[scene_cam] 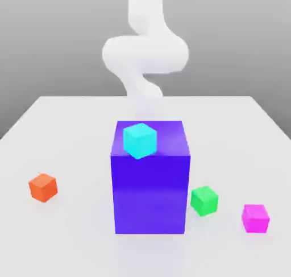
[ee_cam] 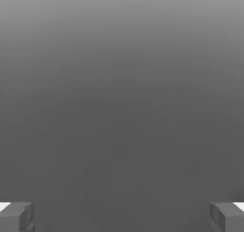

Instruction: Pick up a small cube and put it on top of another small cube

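Magenta cube point(scene_cam: 255, 218): seen resting on the white table point(scene_cam: 68, 133), near the front edge at the exterior view's right, untouched and with bare surface on every side.
Green cube point(scene_cam: 204, 200): set on the table just beside the lower right corner of the big purple block point(scene_cam: 150, 179), between that block and the magenta cube; apart from both, though close to the block.
Gripper point(ee_cam: 122, 216): its two grey fingertips point(ee_cam: 16, 216) are seen at opposite edges of the hand view, spread wide, with nothing between them.
Arm point(scene_cam: 145, 54): seen as a white blurred form behind the purple block, well away from both small cubes.
Step in hand: judged to be the approach to the magenta cube; no grasp has been made yet.
How it is best done: the spread fingers should be brought straight down over the magenta cube and lined up with two of its flat faces. A centred, low grip is advised, so that the cube is not tilted when lifted.
Caution for placing: the green cube sits close to the purple block, so a descent from above is judged safer than one from the side.
Count, small cubes: four, namely one magenta, one green, one orange cube point(scene_cam: 43, 187), one cyan cube point(scene_cam: 139, 139) lying on top of the purple block.
Count, big blocks: one.
Count, tables: one.
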`<state>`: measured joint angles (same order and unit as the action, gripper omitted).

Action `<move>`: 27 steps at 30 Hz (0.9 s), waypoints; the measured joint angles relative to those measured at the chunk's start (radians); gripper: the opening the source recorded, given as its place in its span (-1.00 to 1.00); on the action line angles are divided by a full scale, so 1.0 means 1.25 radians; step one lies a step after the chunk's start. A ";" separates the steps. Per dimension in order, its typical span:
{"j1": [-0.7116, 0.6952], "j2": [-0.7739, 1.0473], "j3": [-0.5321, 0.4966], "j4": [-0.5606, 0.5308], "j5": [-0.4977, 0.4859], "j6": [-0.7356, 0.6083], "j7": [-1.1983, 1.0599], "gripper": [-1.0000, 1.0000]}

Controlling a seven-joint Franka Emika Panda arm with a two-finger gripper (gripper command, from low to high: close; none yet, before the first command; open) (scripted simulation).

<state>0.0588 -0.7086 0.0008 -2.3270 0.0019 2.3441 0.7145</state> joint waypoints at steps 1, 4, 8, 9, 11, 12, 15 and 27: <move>0.019 0.032 0.001 -0.009 0.001 0.015 -0.030 0.00; 0.074 0.121 0.005 -0.036 0.005 0.058 -0.115 0.00; 0.139 0.237 0.016 -0.070 0.012 0.114 -0.227 0.00; 0.152 0.266 0.022 -0.079 0.015 0.129 -0.255 0.00; 0.181 0.324 0.031 -0.096 0.018 0.156 -0.311 0.00; 0.195 0.353 0.037 -0.104 0.018 0.170 -0.338 0.00; 0.235 0.440 0.055 -0.130 0.017 0.212 -0.417 0.00; 0.360 0.790 0.091 -0.194 -0.089 0.403 -0.590 0.00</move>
<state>0.5089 0.2788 0.1147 -2.5699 -0.1097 2.8480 -0.0233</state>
